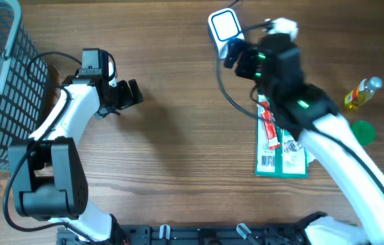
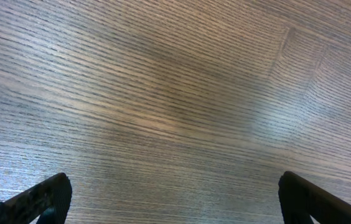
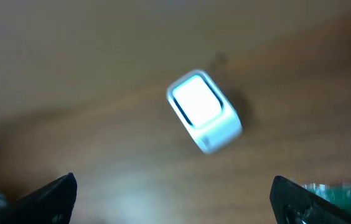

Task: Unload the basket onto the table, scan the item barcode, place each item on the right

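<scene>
Both jaws wide; scanner (image 3: 203, 112) beneath right jaws.

A brown wood-grain tabletop (image 1: 178, 150) carries a few stray things. A dark grey wire-mesh basket (image 1: 16, 64) stands at the far left corner, running along the left edge and cut off by the frame. Near the right edge lies a small yellow bottle (image 1: 361, 94), tilted, its pale cap pointing to the far right. Just beside it, nearer the front, sits a round green object (image 1: 363, 129), partly hidden.
</scene>
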Available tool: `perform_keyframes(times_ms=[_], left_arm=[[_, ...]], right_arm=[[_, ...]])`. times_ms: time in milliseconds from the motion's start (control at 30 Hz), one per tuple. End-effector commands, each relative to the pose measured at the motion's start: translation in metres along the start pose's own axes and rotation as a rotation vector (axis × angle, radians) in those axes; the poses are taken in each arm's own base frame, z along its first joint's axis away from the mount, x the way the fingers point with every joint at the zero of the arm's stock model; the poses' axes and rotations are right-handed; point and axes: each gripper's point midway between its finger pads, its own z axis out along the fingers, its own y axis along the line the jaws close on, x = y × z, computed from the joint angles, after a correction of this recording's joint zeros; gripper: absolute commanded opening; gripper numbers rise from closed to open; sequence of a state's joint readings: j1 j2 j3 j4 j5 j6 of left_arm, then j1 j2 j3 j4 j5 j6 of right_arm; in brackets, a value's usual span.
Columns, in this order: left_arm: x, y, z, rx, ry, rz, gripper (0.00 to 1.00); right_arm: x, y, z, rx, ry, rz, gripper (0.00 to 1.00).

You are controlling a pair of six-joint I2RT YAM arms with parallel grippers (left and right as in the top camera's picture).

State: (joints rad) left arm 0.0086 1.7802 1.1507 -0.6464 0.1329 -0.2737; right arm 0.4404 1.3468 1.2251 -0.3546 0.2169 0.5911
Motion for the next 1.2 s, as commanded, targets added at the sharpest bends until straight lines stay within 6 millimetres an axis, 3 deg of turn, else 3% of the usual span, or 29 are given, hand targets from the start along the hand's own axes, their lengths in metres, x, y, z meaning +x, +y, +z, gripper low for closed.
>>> perform_keyframes(times_ms=[0, 133, 267, 333, 433, 500, 567, 700, 900, 1033, 1167], left_arm=[[0.002, 0.0, 0.0, 0.01, 0.005, 0.013, 1.0], [0.002, 0.0, 0.0, 0.01, 0.005, 0.013, 1.0], [0.002, 0.0, 0.0, 0.01, 0.005, 0.013, 1.0], [0.002, 0.0, 0.0, 0.01, 0.005, 0.013, 1.0], [0.002, 0.0, 0.0, 0.01, 0.005, 0.013, 1.0], [0.002, 0.0, 0.0, 0.01, 0.005, 0.013, 1.0], [0.002, 0.0, 0.0, 0.01, 0.005, 0.013, 1.0], [0.002, 0.0, 0.0, 0.01, 0.005, 0.013, 1.0], [0.002, 0.0, 0.0, 0.01, 0.005, 0.013, 1.0], [0.002, 0.0, 0.0, 0.01, 0.005, 0.013, 1.0], [0.002, 0.0, 0.0, 0.01, 0.005, 0.013, 1.0]], right_arm=[[-0.055, 0.014, -0.079, -0.116, -0.179, 0.062, 1.0], [-0.088, 0.017, -0.151, -0.214, -0.322, 0.1, 1.0], [-0.104, 0.011, -0.201, -0.262, -0.423, 0.126, 1.0], [-0.112, -0.017, -0.228, -0.166, -0.51, 0.167, 1.0], [-0.1, -0.045, -0.257, -0.095, -0.521, 0.177, 1.0], [-0.077, -0.064, -0.263, -0.037, -0.456, 0.148, 1.0], [-0.053, -0.095, -0.272, 0.081, -0.406, 0.126, 1.0], [-0.004, -0.111, -0.295, 0.015, -0.28, 0.114, 1.0], [0.008, -0.126, -0.308, -0.044, -0.41, 0.155, 1.0], [0.014, -0.134, -0.29, -0.021, -0.496, 0.135, 1.0], [0.006, -0.12, -0.273, -0.071, -0.637, -0.033, 1.0]])
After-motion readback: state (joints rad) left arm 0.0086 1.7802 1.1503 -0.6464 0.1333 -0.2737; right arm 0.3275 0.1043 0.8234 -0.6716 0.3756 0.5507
